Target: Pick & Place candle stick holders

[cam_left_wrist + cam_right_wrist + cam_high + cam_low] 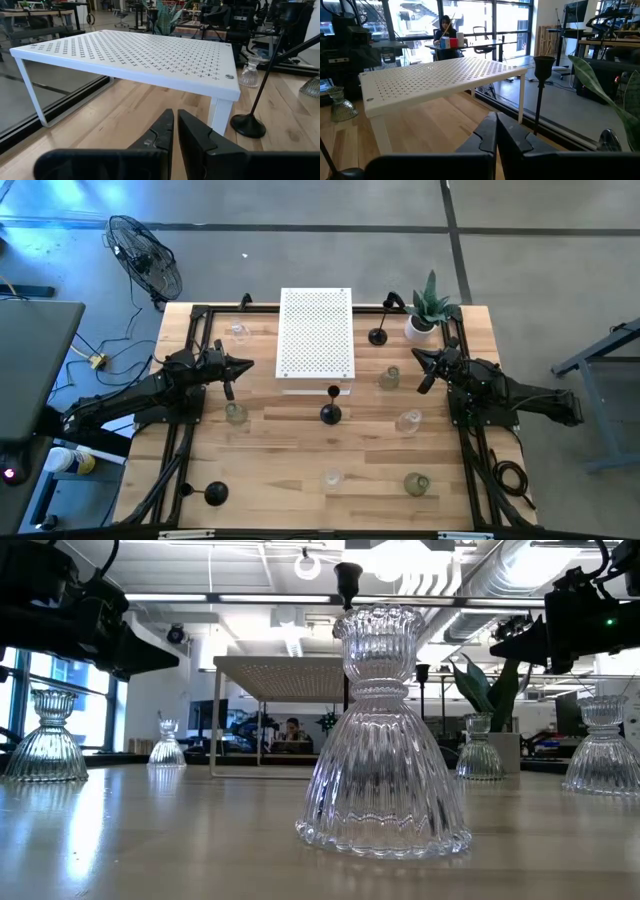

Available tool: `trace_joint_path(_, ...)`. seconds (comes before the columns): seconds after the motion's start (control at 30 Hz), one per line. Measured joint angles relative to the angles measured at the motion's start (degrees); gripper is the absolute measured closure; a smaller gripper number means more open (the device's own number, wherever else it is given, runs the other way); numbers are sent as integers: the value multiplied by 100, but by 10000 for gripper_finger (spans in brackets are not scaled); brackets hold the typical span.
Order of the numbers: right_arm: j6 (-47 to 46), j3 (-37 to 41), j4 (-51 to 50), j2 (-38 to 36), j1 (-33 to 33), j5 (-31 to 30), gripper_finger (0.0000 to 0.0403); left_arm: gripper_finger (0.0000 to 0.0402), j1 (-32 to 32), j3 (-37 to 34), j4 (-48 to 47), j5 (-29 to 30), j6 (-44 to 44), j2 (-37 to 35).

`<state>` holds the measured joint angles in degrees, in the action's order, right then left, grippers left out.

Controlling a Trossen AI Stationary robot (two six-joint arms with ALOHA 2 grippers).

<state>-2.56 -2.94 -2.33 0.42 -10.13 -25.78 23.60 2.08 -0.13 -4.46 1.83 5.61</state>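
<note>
Several candle stick holders stand on their bases on the wooden table. The black ones are at the middle [330, 413], the far right [378, 336] and the near left [216, 493]. Clear glass ones [238, 332] [408, 421] [332, 478] and greenish ones [235, 413] [390, 378] [416, 483] are spread around. My left gripper [245, 366] is shut and empty, hovering left of the white perforated box [316, 345]; its shut fingers show in its wrist view [176, 131]. My right gripper [418, 358] is shut and empty, right of the box; it also shows in its wrist view [496, 129].
The white perforated box stands on thin legs [218, 116] at the table's far middle. A green spiky plant in a white pot [428, 312] is at the far right corner. Black frame rails [185, 430] run along both table sides. A person [445, 27] sits in the room beyond.
</note>
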Motion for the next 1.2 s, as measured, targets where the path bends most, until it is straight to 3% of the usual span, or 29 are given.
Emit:
trace_joint_path(0.2, 72, 2, -1, -2, -1, -8, 402, 381, 2, -1, 0, 0, -1, 0)
trace_joint_path(0.4, 1943, 0, 2, -1, 0, -497, 402, 381, 0, 0, 1, 0, 0, 0)
trace_joint_path(0.63, 2848, 2, 139, -2, -2, -1986, 402, 381, 0, 1, 0, 1, -1, 0)
trace_joint_path(0.8, 2748, 2, 126, -2, -2, -2676, 402, 381, 1, 0, 1, 0, -2, 0)
trace_joint_path(0.93, 2648, 2, 128, 0, -2, -2537, 402, 381, 2, -1, 1, -1, -1, 0)
trace_joint_path(1.1, 1455, 2, 142, 0, 0, -1607, 402, 381, 2, 1, 1, 1, 0, 0)
trace_joint_path(1.2, 1313, 2, 353, -2, 0, -1235, 402, 381, 1, -1, 0, 0, 0, 0)
